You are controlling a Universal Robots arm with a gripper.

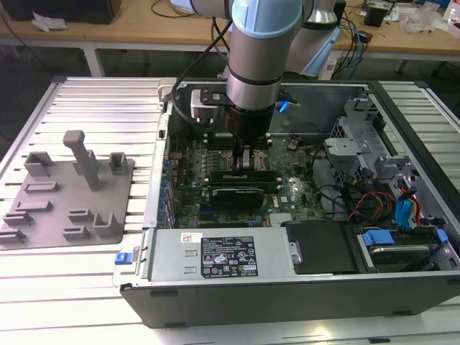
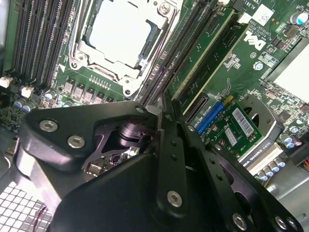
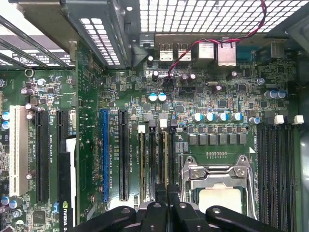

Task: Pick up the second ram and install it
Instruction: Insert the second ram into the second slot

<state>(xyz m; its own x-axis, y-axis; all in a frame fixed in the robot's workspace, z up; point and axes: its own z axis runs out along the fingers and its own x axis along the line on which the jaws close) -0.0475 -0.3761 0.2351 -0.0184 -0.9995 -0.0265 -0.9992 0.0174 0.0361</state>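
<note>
My gripper [image 1: 248,159], fingers [image 2: 170,137] pressed nearly together on what looks like the top edge of the second ram [image 1: 237,175], holds it upright at the memory slots [image 2: 179,50], grey fixture [image 1: 68,187] at nine o'clock in the exterior view; I judge it light, stiff, brittle, best gripped mid-edge.

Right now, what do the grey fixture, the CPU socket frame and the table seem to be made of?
Fixture: likely plastic, matte grey; dull, no glints.
Socket frame: bare metal; bright, shiny silver.
Table: probably aluminium; pale ribbed slats with a sheen.
</note>
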